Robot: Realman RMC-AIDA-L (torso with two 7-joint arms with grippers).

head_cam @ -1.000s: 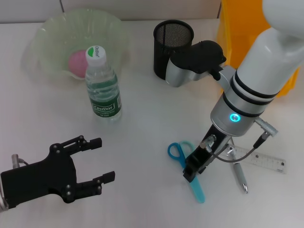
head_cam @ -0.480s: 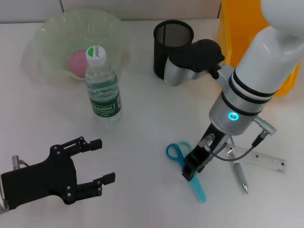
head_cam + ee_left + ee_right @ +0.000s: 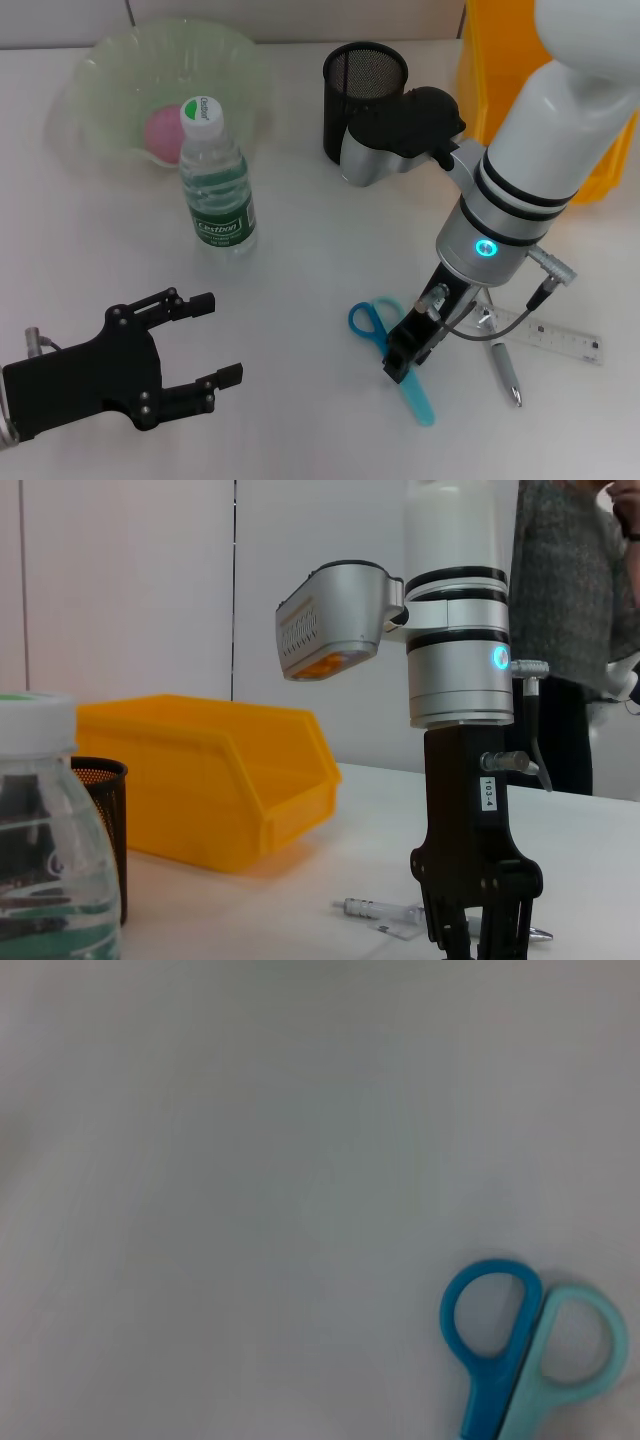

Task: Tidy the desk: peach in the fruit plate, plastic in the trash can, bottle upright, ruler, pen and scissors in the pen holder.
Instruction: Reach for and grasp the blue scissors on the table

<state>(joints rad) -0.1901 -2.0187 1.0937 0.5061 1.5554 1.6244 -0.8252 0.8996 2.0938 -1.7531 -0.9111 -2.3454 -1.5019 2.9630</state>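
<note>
The right gripper has stayed over the scissors; I cannot tell its fingers. The left gripper waits near-left, fingers apart.

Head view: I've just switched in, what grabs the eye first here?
The right gripper stands straight down over the blue scissors at the near right. The bottle stands upright before the fruit plate, with the peach inside. The left gripper waits open at the near left.
</note>
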